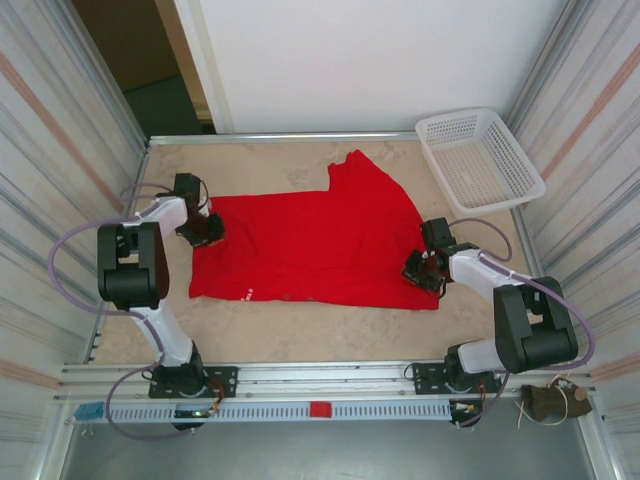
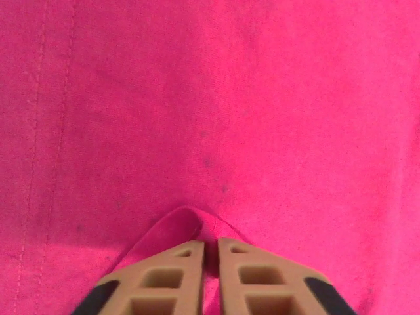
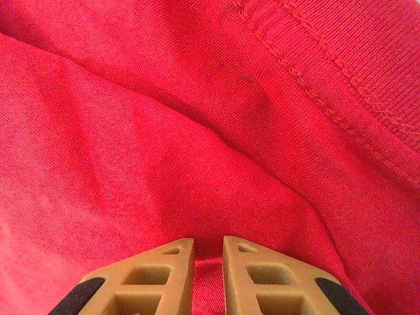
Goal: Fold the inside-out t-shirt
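Note:
The inside-out t-shirt (image 1: 310, 250) lies spread flat on the table, bright red, with a small white mark (image 1: 245, 294) near its front hem and one sleeve pointing to the back. My left gripper (image 1: 207, 232) sits at the shirt's left edge. In the left wrist view it (image 2: 210, 246) is shut on a small raised fold of the red cloth (image 2: 230, 98). My right gripper (image 1: 420, 270) rests on the shirt's right edge. Its fingers (image 3: 209, 244) stand narrowly apart with red cloth (image 3: 164, 131) pinched between them, near a stitched hem (image 3: 328, 85).
A white plastic basket (image 1: 480, 160) stands at the back right corner. The sandy table top (image 1: 300, 330) shows in front of and behind the shirt. Ribbed walls close in both sides, and a metal rail (image 1: 320, 380) runs along the near edge.

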